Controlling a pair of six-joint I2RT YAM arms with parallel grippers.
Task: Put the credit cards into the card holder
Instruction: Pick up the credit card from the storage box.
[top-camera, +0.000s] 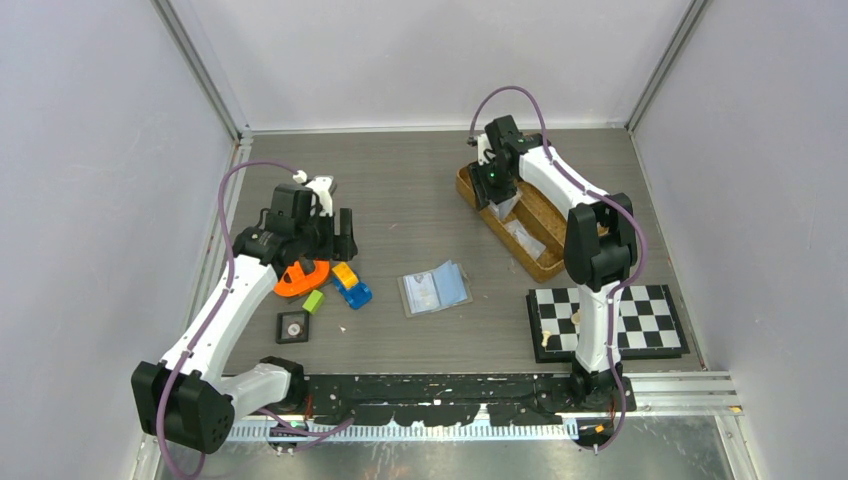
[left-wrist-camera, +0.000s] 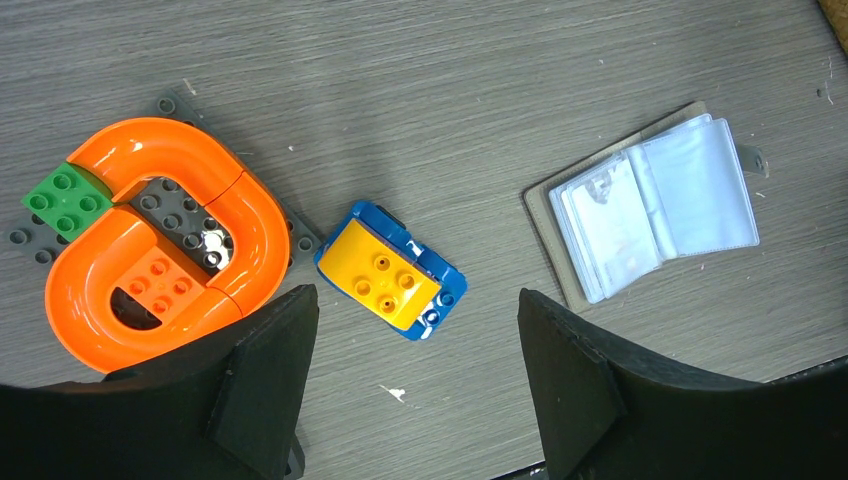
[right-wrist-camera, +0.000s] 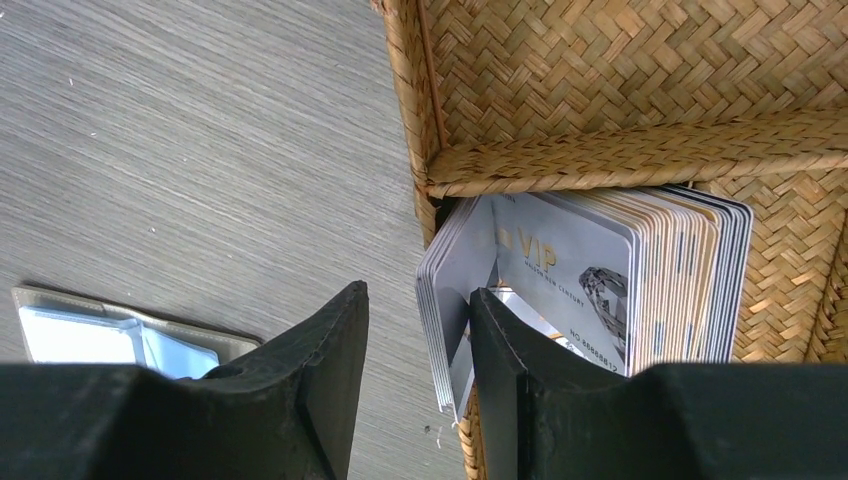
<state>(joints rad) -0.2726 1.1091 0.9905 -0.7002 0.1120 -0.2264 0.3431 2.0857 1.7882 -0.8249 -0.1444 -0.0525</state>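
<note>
- Grey wood-grain desk (top-camera: 420, 200), pale walls on three sides.
- Card holder (top-camera: 435, 290) lies open and flat mid-desk, clear sleeves up. Some sleeves look filled, can't tell how many.
- Credit cards (right-wrist-camera: 600, 270) stand on edge as a pack in a woven basket (right-wrist-camera: 640, 60) at the far right, well apart from the holder. Front one reads "VIP".
- Right tool (right-wrist-camera: 415, 390) is down in the basket at the pack's near end. Jaws are partway open and straddle the front few cards. One finger sits wedged into the pack, the other is just clear of the outer card, so no pinch yet.
- Left tool (left-wrist-camera: 412, 330) is wide, holds nothing, and hovers over the toy blocks (left-wrist-camera: 390, 272) and orange track (left-wrist-camera: 150, 240), with the holder off to its side.
- Step in hand, IMO: picking a card from the basket. Nothing is on its way to the holder yet.
- Next move needs:
  - pinch thin, ideally one card and not a bunch
  - lift straight up, clear of the basket wall and divider
  - carry it over and line the card edge up w/ a sleeve mouth
- Sleeves look floppy, so the left tool prob. has to pin the holder down.
</note>
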